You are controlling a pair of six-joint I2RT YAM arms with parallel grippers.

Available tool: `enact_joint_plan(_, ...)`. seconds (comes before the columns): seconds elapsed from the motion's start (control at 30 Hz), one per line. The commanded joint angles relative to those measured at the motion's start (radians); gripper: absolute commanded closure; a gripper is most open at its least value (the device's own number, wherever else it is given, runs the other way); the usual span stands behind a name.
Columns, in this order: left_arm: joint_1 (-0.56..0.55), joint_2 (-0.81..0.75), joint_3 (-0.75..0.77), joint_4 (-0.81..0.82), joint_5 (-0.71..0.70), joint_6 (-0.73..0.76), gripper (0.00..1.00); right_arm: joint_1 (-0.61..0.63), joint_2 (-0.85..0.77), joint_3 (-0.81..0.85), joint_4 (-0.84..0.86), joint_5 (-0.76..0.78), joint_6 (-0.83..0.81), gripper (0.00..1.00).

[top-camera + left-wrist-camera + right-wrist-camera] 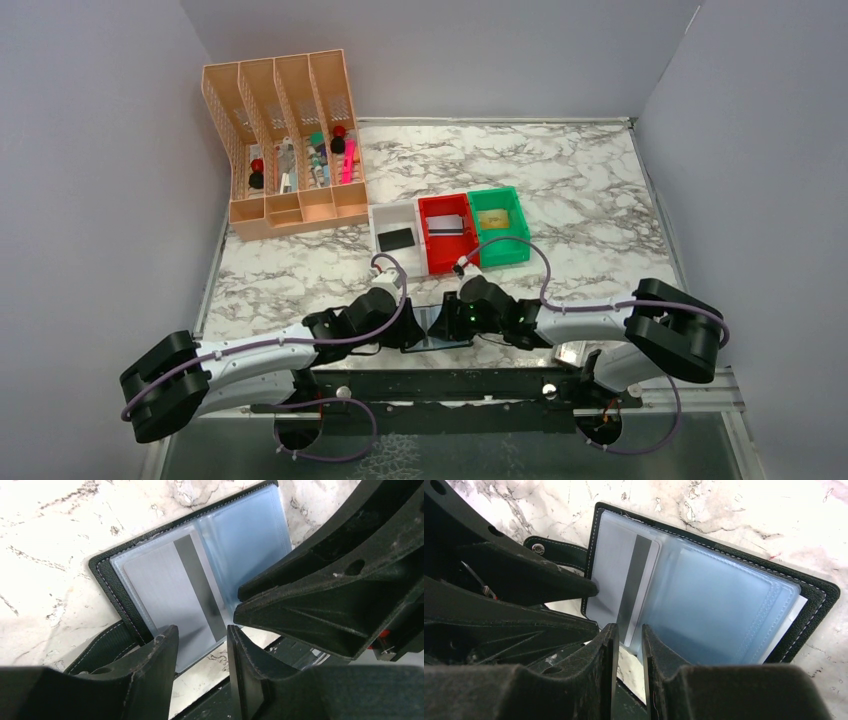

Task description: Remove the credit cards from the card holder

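Marble table (600,180) bears card holder (160,580) at near edge.

Right tool (629,627) and left tool (200,630) crowd the card holder (724,605); beyond it stand the white, red and green bins.

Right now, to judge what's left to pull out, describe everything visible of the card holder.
The card holder lies open and flat on the marble table: black stitched cover, snap tab, glossy blue-grey see-through pockets. One pocket shows a grey card with a dark stripe. The left gripper and right gripper crowd its near edge.
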Motion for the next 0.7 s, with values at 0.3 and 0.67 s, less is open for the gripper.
enact_joint_plan(0.3, -0.003, 0.054, 0.053, -0.062, -0.094, 0.043, 0.54, -0.005, 0.056, 0.054, -0.002, -0.009, -0.031, 0.71)
enact_joint_plan(0.67, -0.002, 0.083, -0.009, -0.016, -0.053, 0.019, 0.59, -0.006, 0.134, 0.025, 0.04, -0.025, 0.029, 0.72)
